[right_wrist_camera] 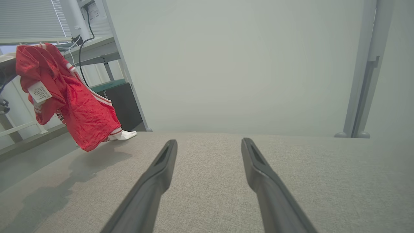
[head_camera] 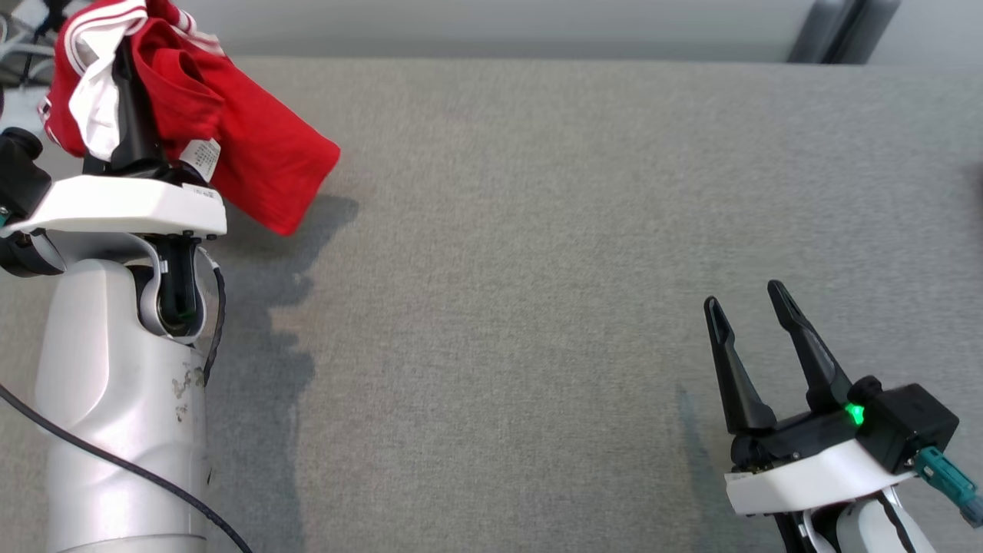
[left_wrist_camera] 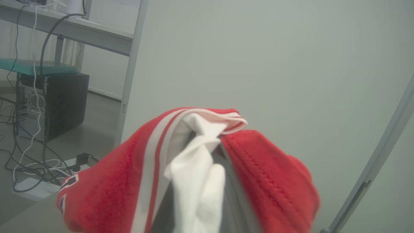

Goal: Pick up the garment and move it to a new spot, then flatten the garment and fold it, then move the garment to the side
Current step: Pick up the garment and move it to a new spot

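The red garment (head_camera: 253,146) with white stripes is up in the air over the far left corner of the grey table (head_camera: 537,230). The left gripper (head_camera: 127,73) holds it. Its two dark fingers are pinched tight on the cloth, and the cloth is bunched over them and hides their tips. In the left wrist view the garment (left_wrist_camera: 265,168) lies right over the fingers, red on both sides and white in the middle.

Most of the garment hangs down from the gripper toward the table. A white tag (head_camera: 201,157) with small print hangs from it. A dark shadow (head_camera: 307,223) lies on the table under it. From the right wrist view the low tip of the garment (right_wrist_camera: 87,123) is close to the table's left edge, but I cannot tell if it touches.

The right gripper (head_camera: 745,299) is over the near right part of the table, well apart from the garment. Its two fingers are spread wide and hold nothing. A small green light (head_camera: 854,415) glows on it.

Past the table's left side, a black computer box (left_wrist_camera: 61,103) stands on the floor.
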You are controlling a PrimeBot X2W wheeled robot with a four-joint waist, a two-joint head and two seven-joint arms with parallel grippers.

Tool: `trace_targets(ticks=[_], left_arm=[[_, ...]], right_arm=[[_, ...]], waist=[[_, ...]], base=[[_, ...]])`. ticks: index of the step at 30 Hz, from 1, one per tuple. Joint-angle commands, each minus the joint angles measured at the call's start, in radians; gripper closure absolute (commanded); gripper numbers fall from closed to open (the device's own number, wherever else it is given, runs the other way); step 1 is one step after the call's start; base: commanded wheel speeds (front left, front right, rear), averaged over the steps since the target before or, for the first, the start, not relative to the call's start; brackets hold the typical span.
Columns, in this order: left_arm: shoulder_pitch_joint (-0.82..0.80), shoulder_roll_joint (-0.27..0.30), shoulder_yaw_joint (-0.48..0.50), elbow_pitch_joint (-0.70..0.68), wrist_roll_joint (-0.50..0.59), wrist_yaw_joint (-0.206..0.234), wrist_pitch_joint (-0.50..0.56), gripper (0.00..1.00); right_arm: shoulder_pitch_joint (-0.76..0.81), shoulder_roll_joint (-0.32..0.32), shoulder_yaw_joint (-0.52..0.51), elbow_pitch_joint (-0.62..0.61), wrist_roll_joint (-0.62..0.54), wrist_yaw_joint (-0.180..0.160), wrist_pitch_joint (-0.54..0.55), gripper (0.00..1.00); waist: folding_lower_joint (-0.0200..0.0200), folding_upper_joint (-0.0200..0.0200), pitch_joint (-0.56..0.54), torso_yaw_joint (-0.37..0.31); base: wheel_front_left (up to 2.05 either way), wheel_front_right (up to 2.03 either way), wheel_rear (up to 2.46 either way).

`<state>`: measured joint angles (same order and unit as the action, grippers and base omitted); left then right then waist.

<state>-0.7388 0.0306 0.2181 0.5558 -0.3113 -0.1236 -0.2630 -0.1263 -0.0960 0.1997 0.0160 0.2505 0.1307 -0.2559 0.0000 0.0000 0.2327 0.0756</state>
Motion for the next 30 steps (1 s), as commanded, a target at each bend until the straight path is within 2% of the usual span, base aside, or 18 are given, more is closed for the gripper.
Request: trace_targets(ticks=[1, 5, 16, 22, 30], left_arm=[[0.007, 0.049, -0.003, -0.048, -0.016, -0.007, 0.001, 1.00], [0.034, 0.052, -0.036, -0.088, -0.036, -0.007, 0.007, 1.00], [0.099, 0.031, -0.132, -0.235, -0.080, -0.004, 0.076, 1.00], [0.144, 0.021, -0.208, -0.322, -0.145, 0.035, 0.113, 1.00], [0.204, 0.020, -0.358, -0.338, -0.275, 0.095, 0.123, 1.00]], right_arm=[[0.011, 0.006, 0.013, -0.019, 0.011, 0.000, -0.006, 0.00], [0.037, 0.018, 0.008, -0.016, 0.013, 0.000, -0.006, 0.00], [0.059, 0.035, 0.015, -0.016, 0.018, 0.000, -0.006, 0.00], [0.068, 0.038, 0.018, -0.014, 0.023, 0.000, -0.006, 0.00], [0.070, 0.040, 0.023, -0.017, 0.032, 0.000, -0.006, 0.00]], waist=[[0.0000, 0.0000, -0.071, -0.045], [0.0000, 0.0000, -0.119, -0.077], [0.0000, 0.0000, -0.164, -0.170], [0.0000, 0.0000, -0.186, -0.237], [0.0000, 0.0000, -0.193, -0.301]], base=[[0.00, 0.00, 0.00], [0.00, 0.00, 0.00], [0.00, 0.00, 0.00], [0.00, 0.00, 0.00], [0.00, 0.00, 0.00]])
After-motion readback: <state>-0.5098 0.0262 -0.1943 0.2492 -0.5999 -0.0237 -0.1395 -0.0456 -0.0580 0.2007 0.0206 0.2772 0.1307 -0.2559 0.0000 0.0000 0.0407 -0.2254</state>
